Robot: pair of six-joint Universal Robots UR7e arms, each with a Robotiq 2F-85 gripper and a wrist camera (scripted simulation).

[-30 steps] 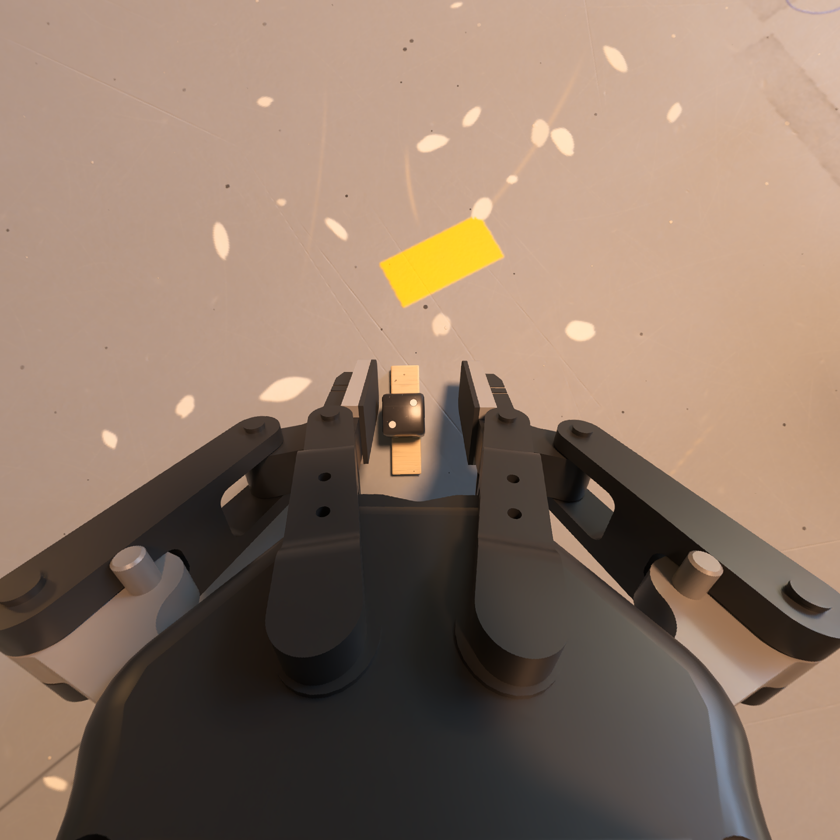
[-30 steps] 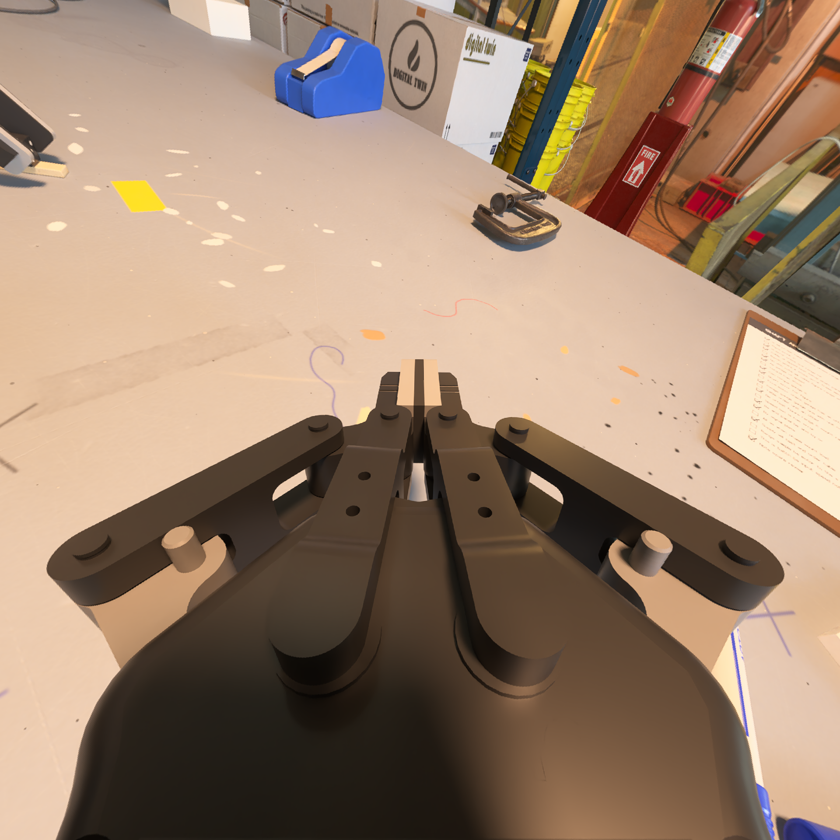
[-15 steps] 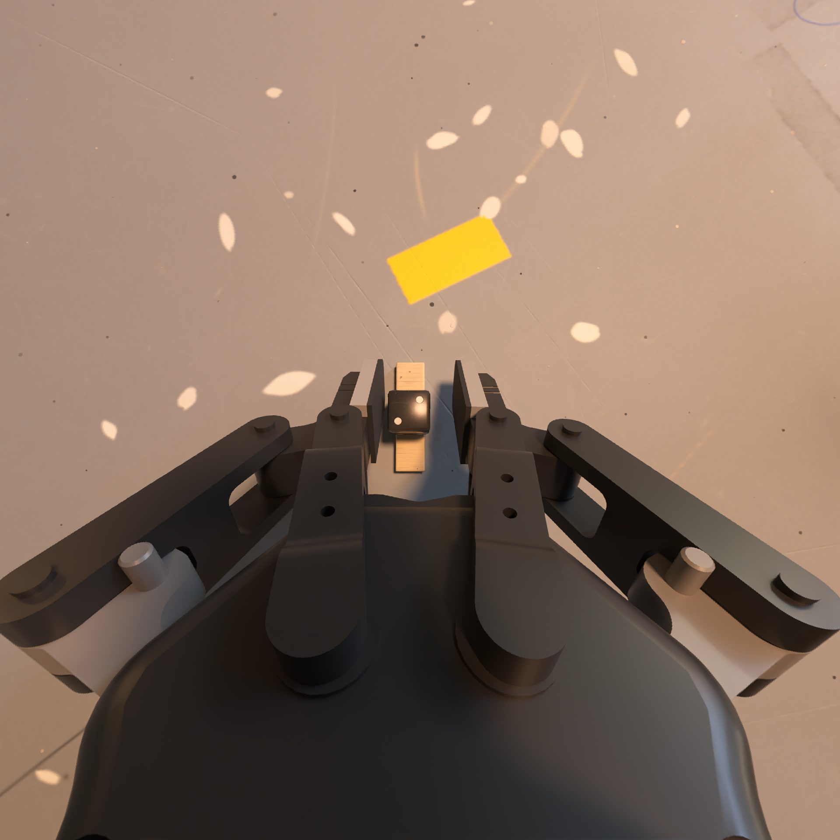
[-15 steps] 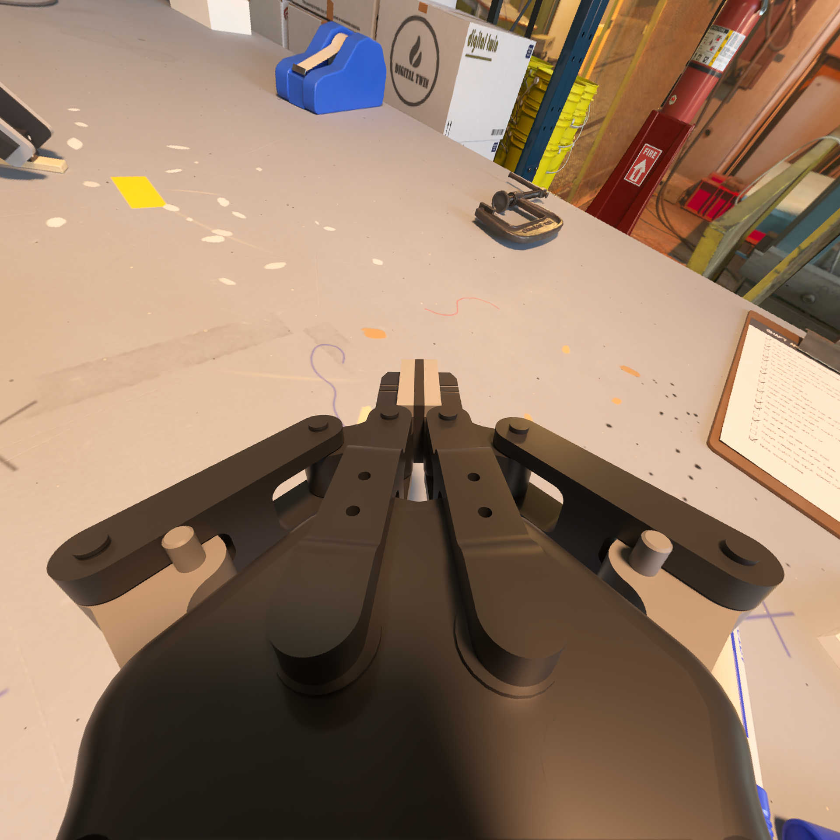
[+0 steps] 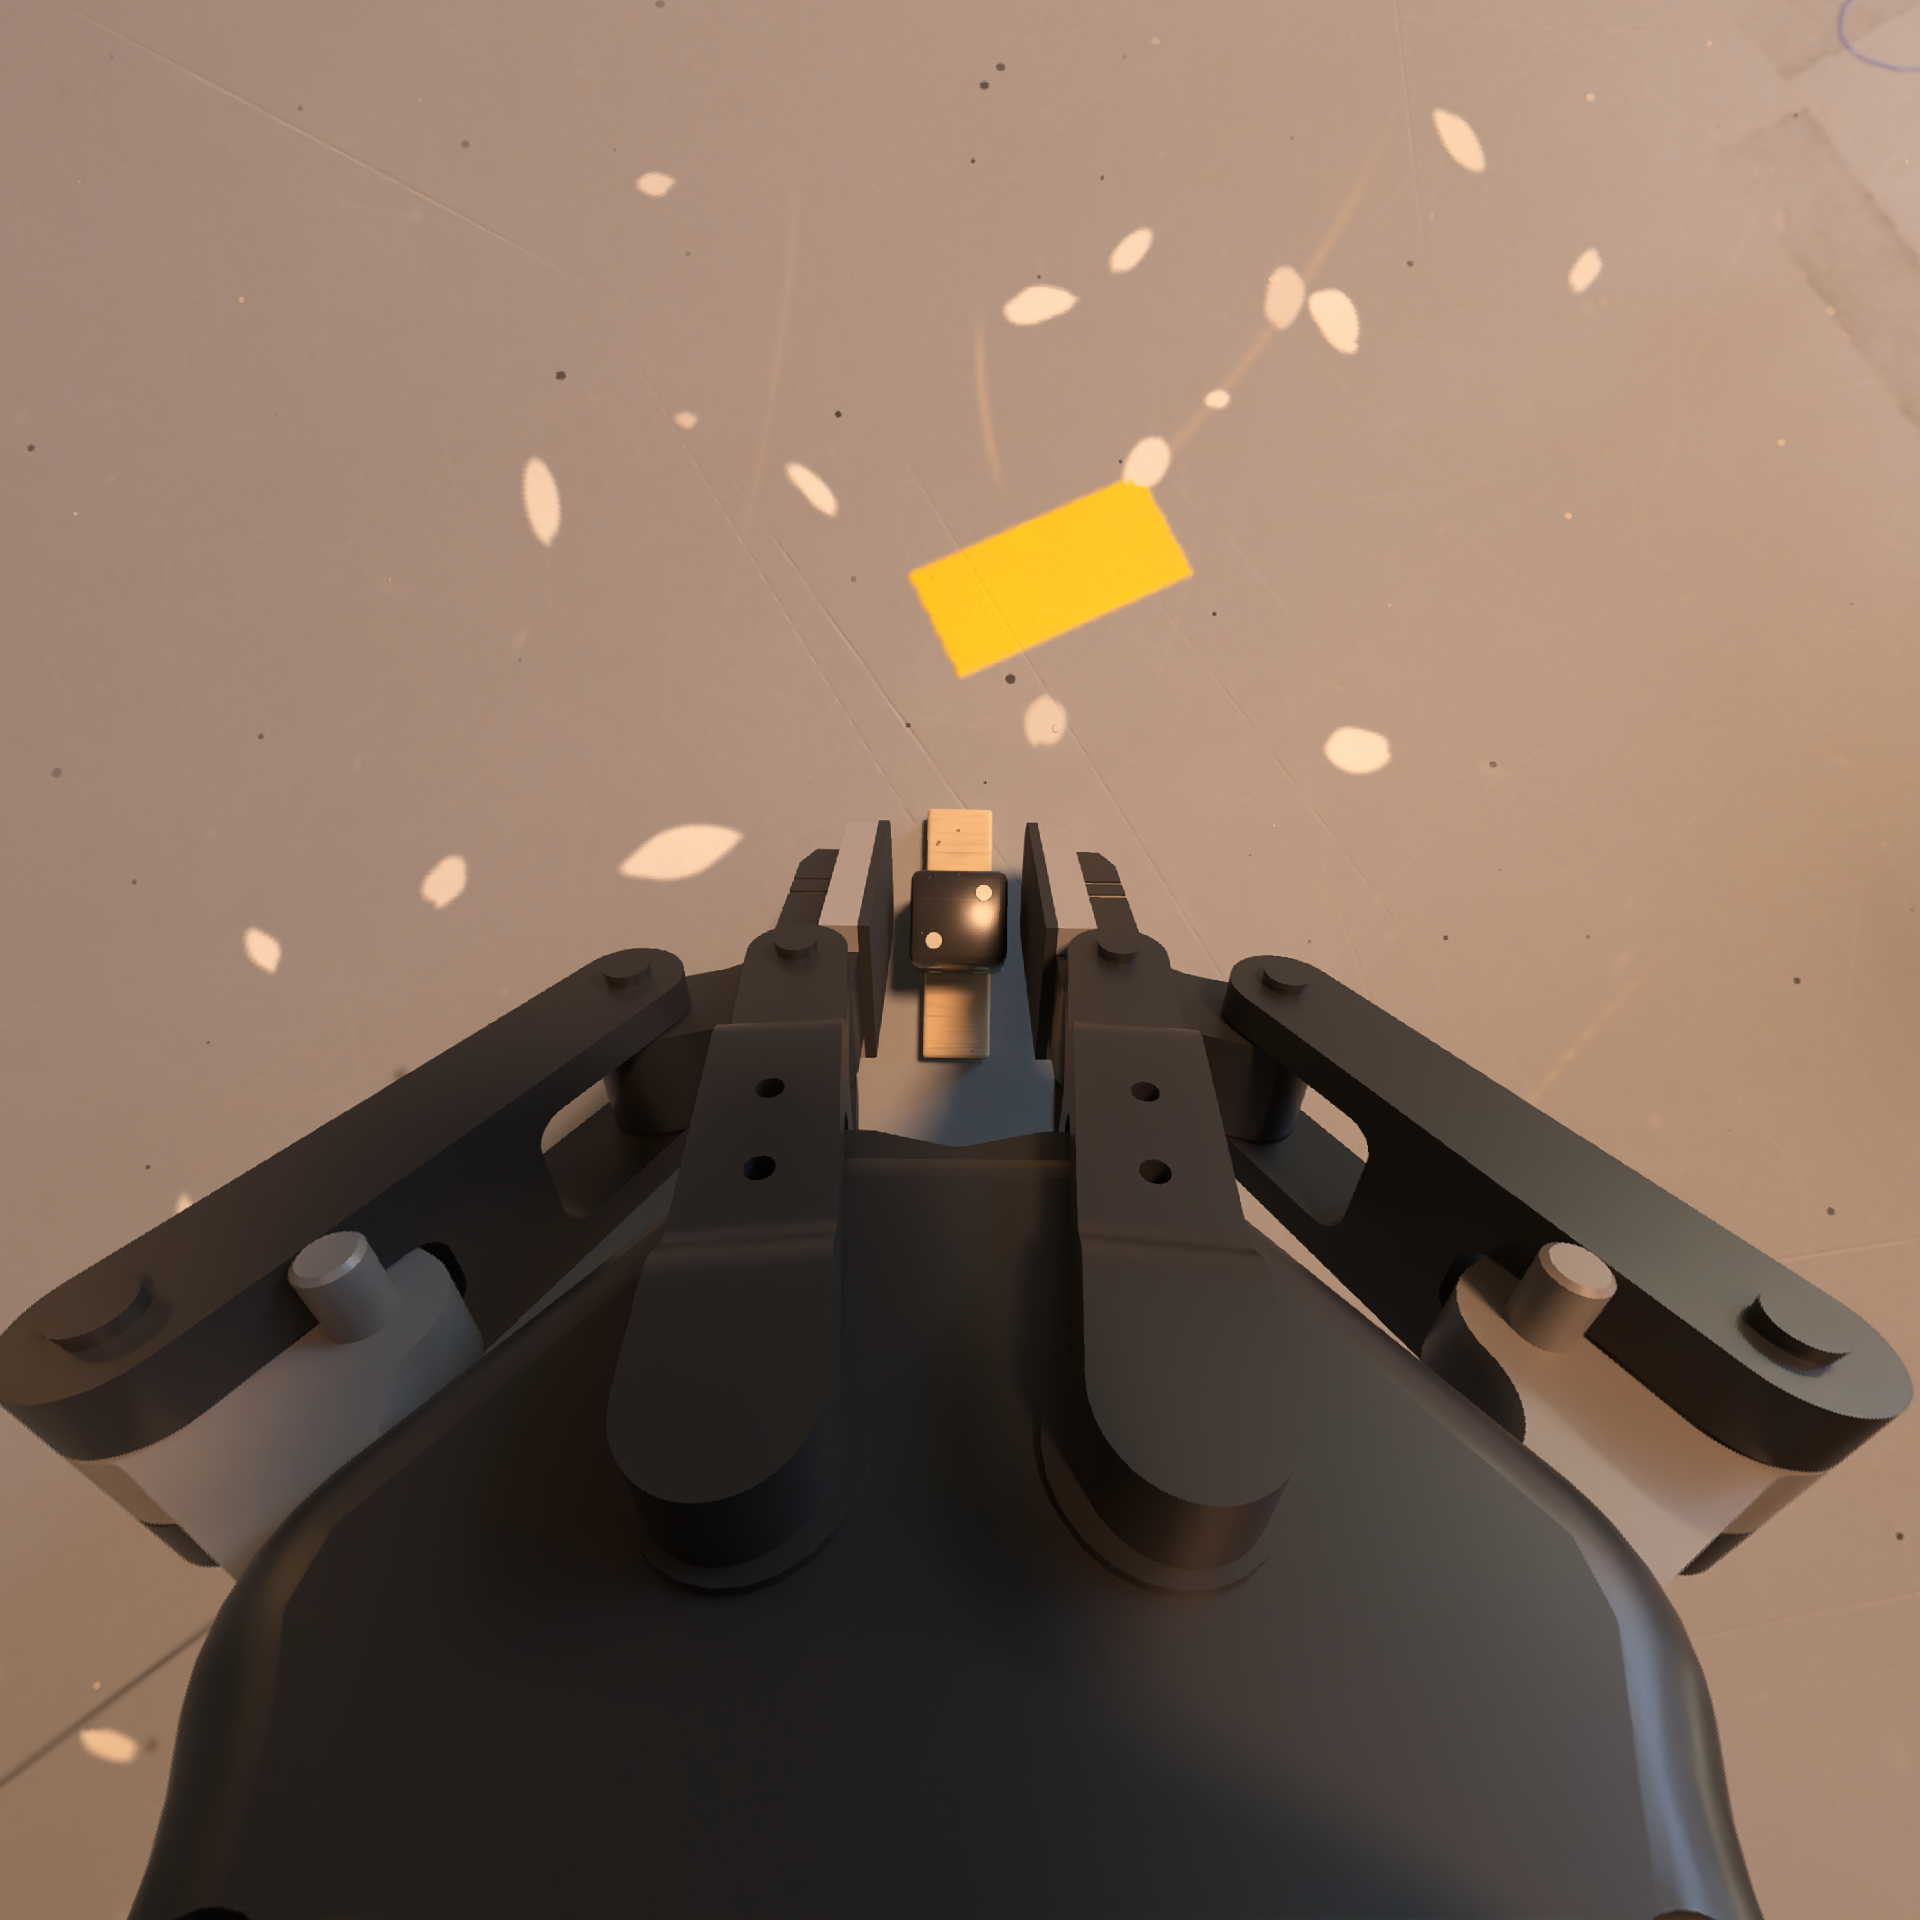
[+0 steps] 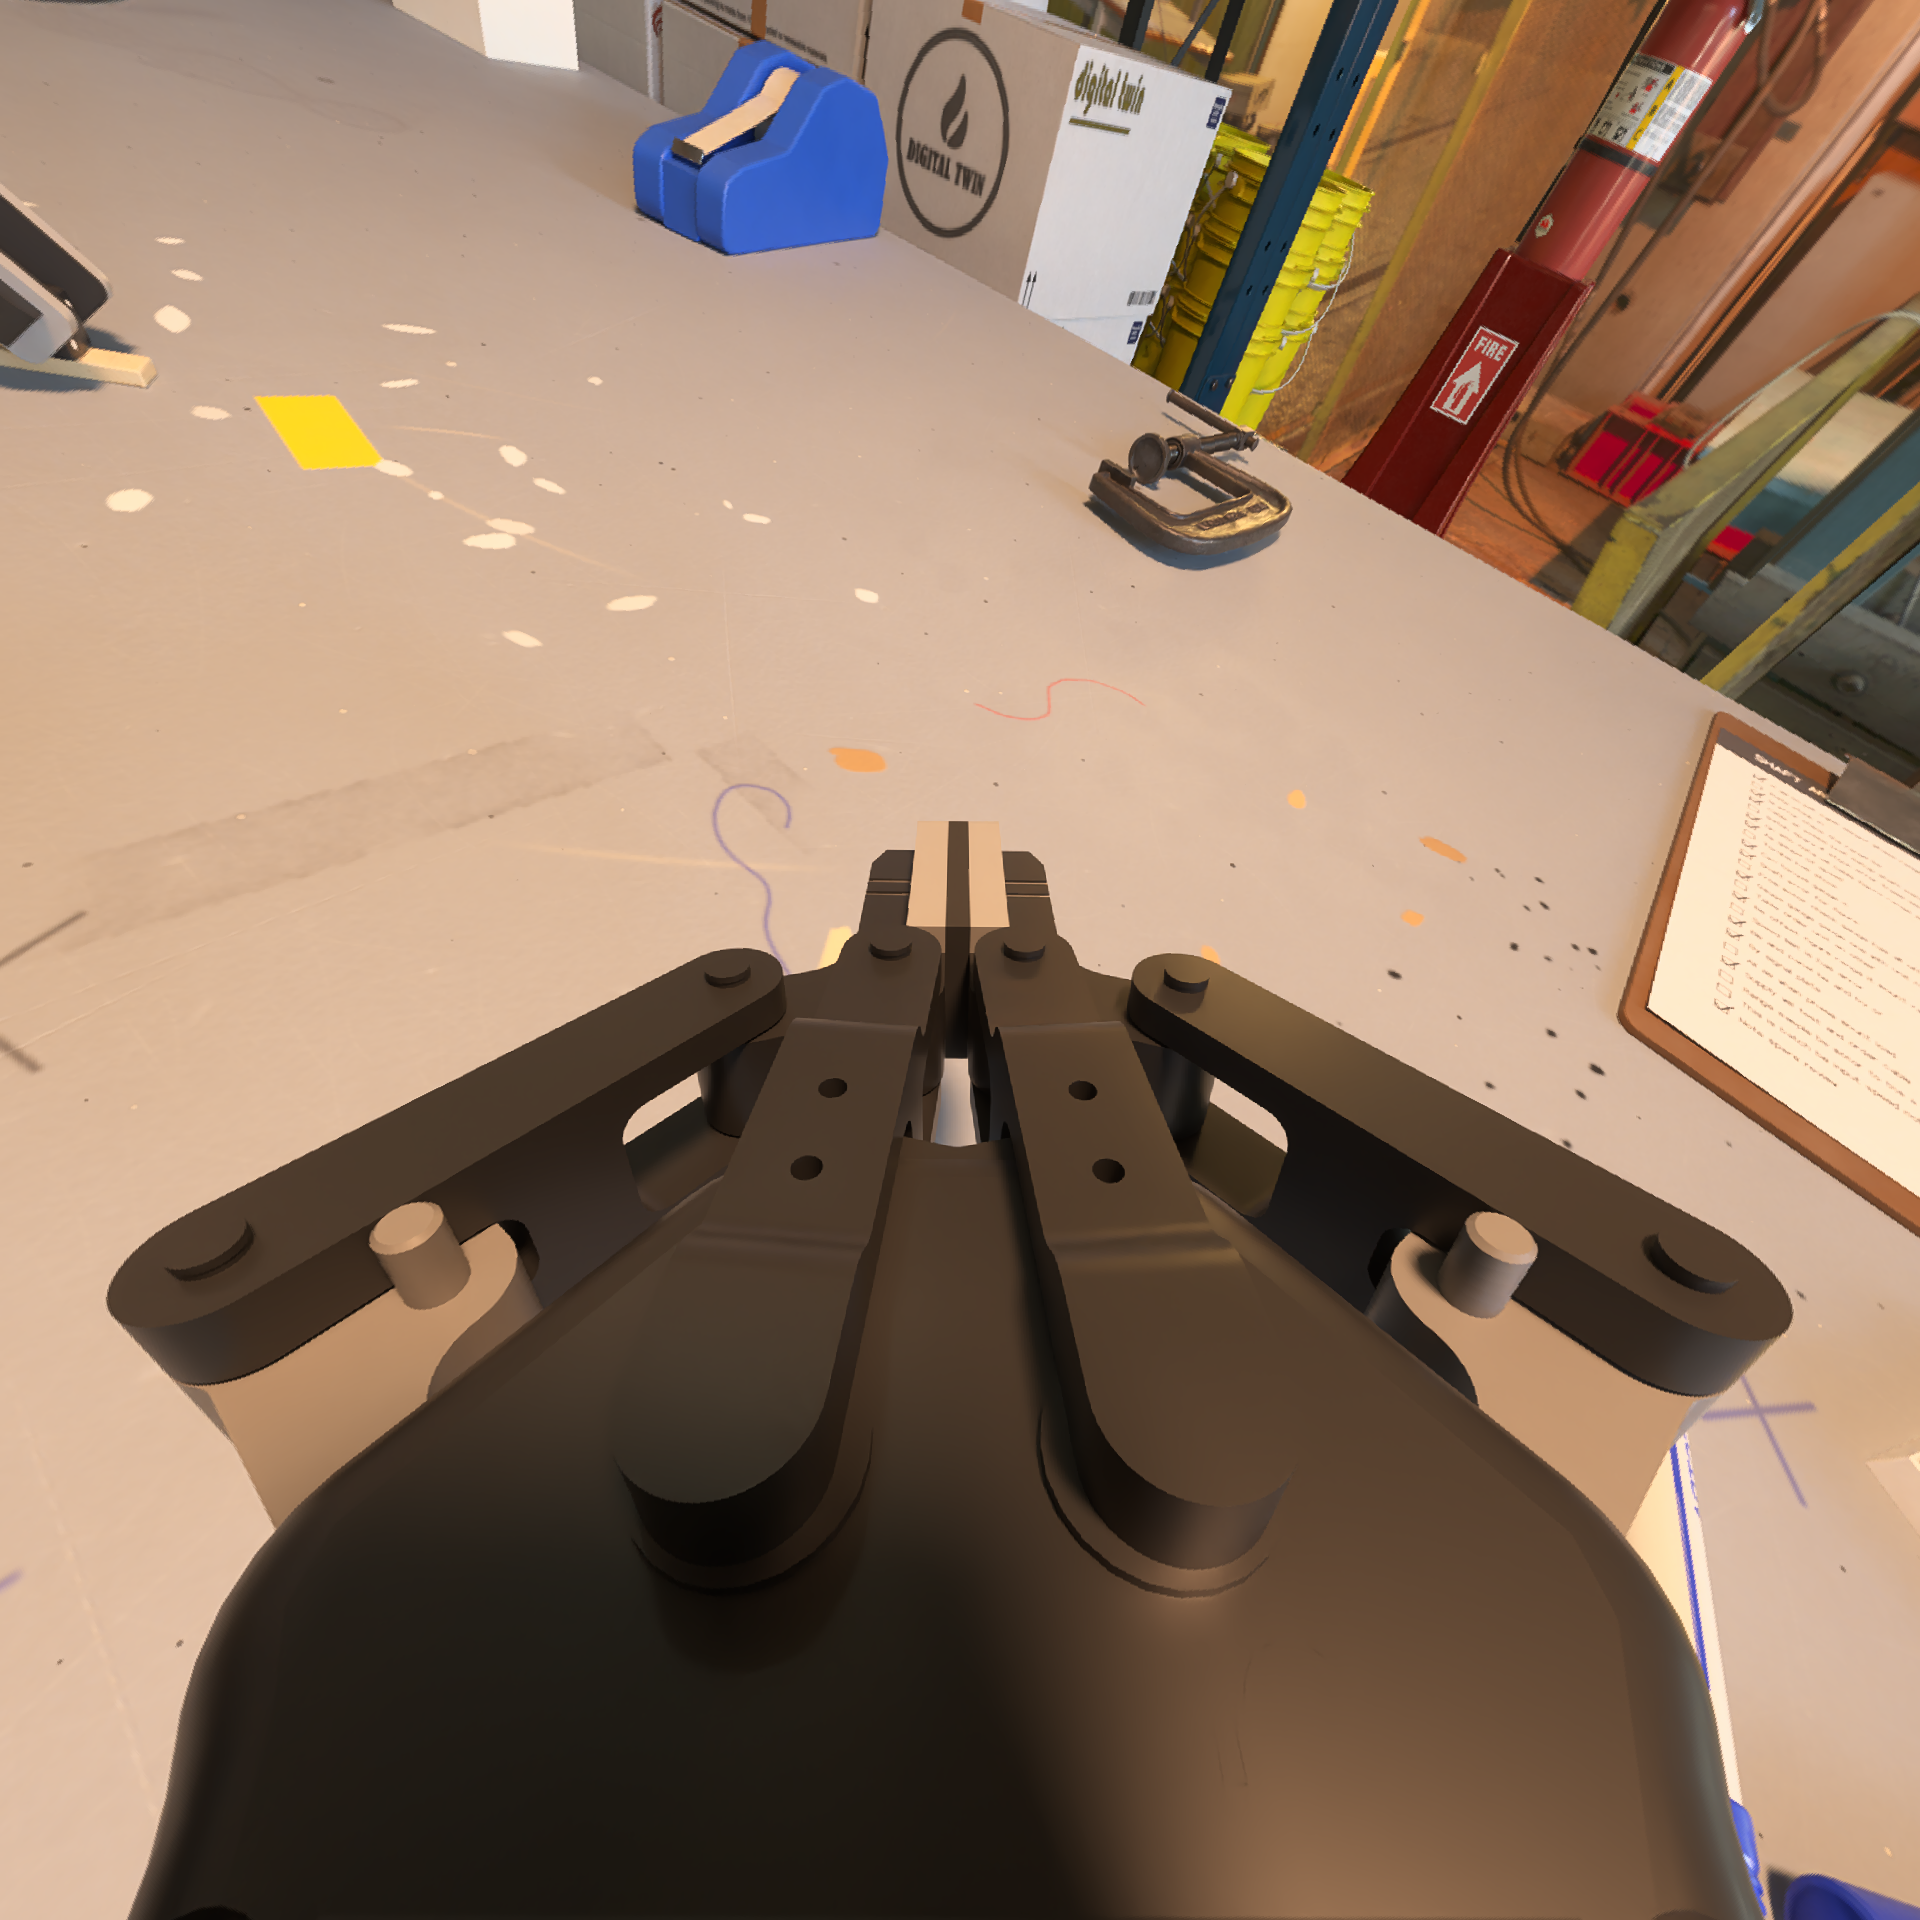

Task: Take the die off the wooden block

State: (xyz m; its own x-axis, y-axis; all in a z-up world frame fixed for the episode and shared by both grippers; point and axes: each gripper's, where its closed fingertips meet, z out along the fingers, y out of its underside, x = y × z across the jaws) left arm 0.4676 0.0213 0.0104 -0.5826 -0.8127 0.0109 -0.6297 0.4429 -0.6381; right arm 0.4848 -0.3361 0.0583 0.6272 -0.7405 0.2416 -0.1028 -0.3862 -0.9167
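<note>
A small black die (image 5: 958, 918) with white pips sits on a narrow wooden block (image 5: 954, 1023) lying on the table. In the left wrist view, my left gripper (image 5: 957, 868) straddles the die, one pad on each side. The jaws are partly closed, with thin gaps left between the pads and the die. My right gripper (image 6: 958, 873) is shut on nothing and hovers over the table far from the die. In the right wrist view, the left gripper (image 6: 42, 296) and one end of the block (image 6: 116, 366) show at the far left edge.
A yellow tape patch (image 5: 1049, 580) lies just beyond the block. A blue tape dispenser (image 6: 764, 156), a cardboard box (image 6: 1039, 156) and a C-clamp (image 6: 1190, 494) stand at the back. A clipboard (image 6: 1808, 987) lies to the right.
The left gripper's jaws have narrowed around the die, and the die now sits centred between the pads. The right gripper has not moved.
</note>
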